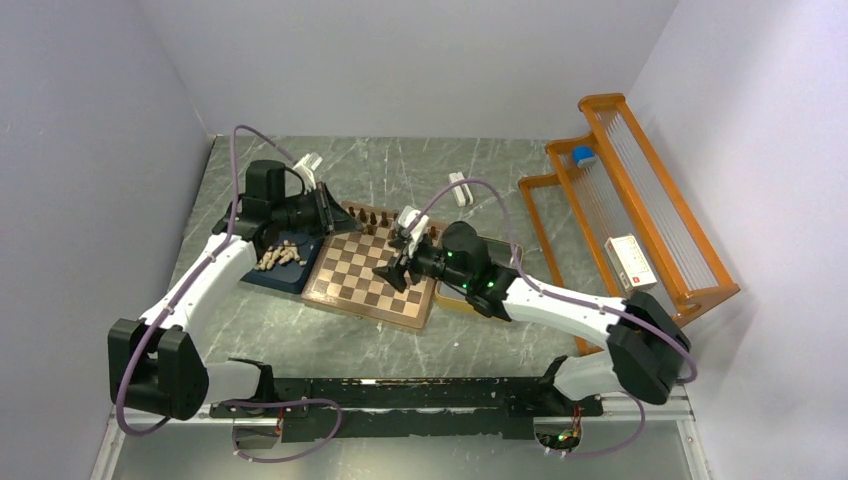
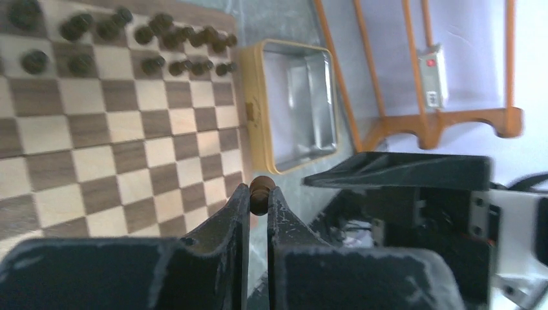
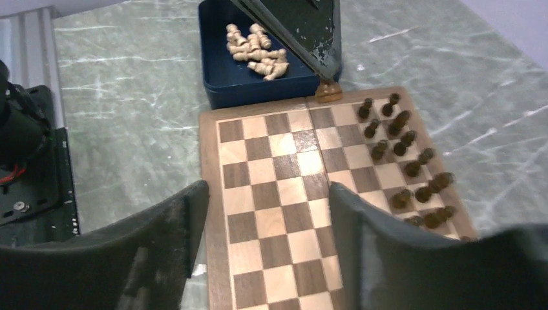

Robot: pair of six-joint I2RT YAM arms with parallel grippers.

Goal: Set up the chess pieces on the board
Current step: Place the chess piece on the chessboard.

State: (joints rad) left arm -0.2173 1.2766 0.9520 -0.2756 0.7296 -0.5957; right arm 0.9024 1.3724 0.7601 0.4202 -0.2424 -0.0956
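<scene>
The chequered board lies mid-table, and it fills the right wrist view. Several dark brown chess pieces stand in two rows along its far edge; they also show in the left wrist view and the right wrist view. My left gripper is at the board's far left corner, shut on one dark piece, which is held up in the air. My right gripper hovers over the board's middle, open and empty.
A blue tray left of the board holds several light wooden pieces. A yellow-rimmed metal tray sits right of the board, under my right arm. An orange rack stands at the far right.
</scene>
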